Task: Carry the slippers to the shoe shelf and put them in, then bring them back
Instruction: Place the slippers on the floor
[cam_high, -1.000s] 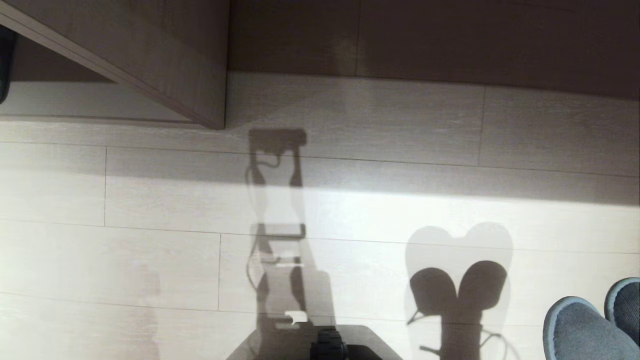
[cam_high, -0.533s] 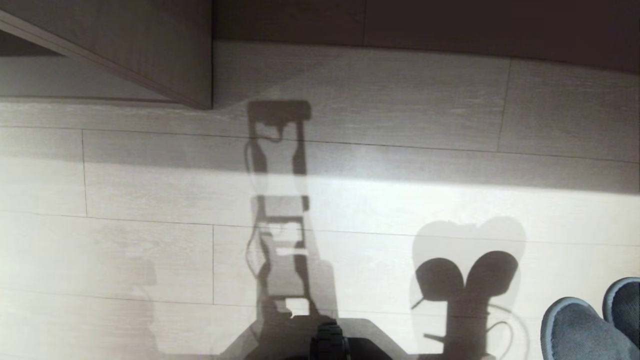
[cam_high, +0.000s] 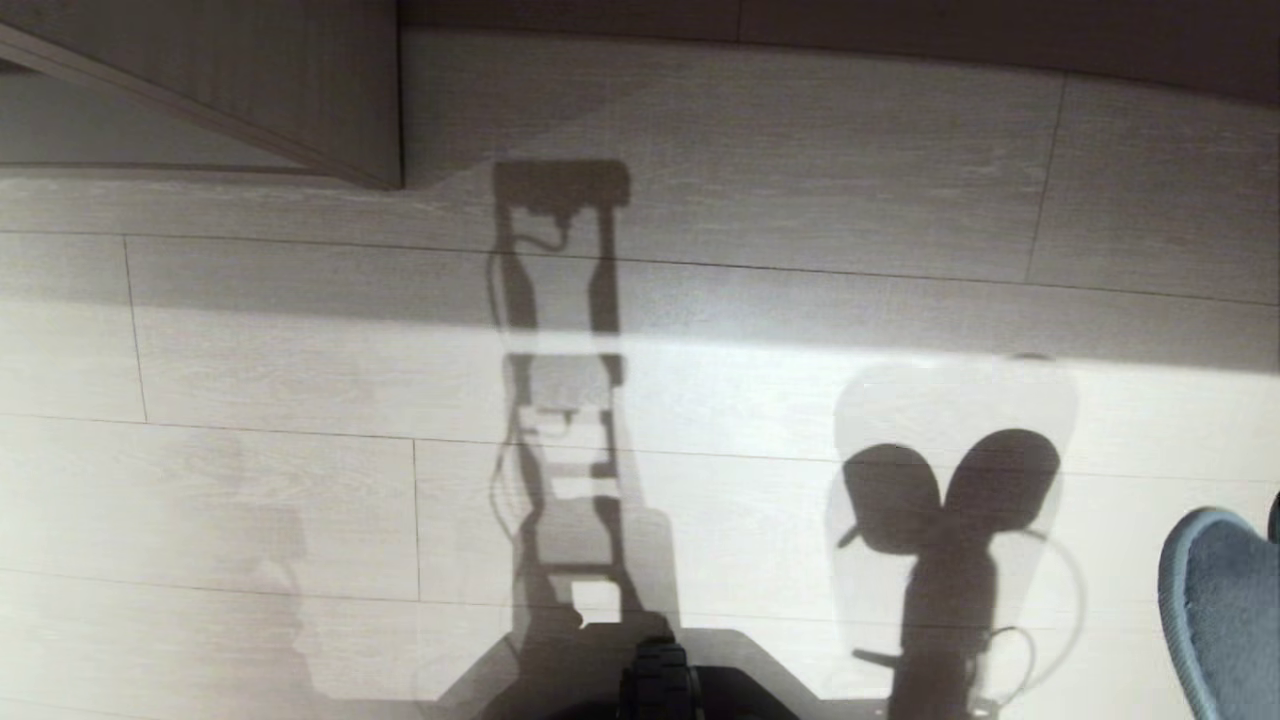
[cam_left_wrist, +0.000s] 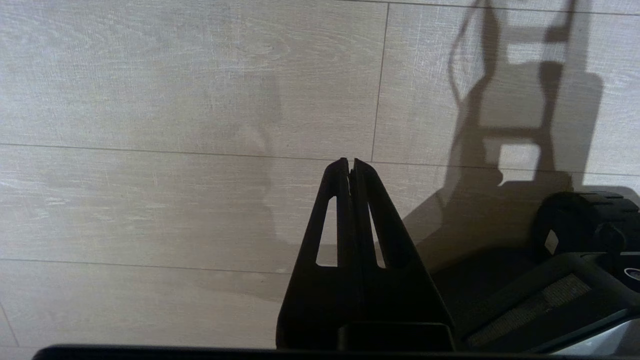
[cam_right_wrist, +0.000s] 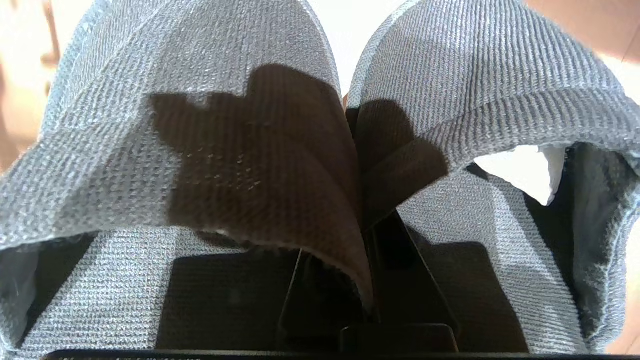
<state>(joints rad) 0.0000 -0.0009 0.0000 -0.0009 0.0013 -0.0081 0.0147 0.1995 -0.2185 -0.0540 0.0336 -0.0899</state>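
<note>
Two grey-blue fabric slippers hang side by side in the right wrist view and fill it. My right gripper is shut on their inner edges, pinched together between its fingers; the fingertips are hidden by the fabric. In the head view only one slipper shows, at the right edge above the floor. A corner of the taupe shoe shelf sits at the far left. My left gripper hangs shut and empty over the floor, beside the base.
Pale wood-grain floor planks fill the view, crossed by shadows of my body and of the held slippers. My dark base shows at the near edge. A dark wall strip runs along the far side.
The whole head view has shifted, so the shelf corner now sits higher and further left. The held slippers have moved toward the right edge, and only one still shows there.
</note>
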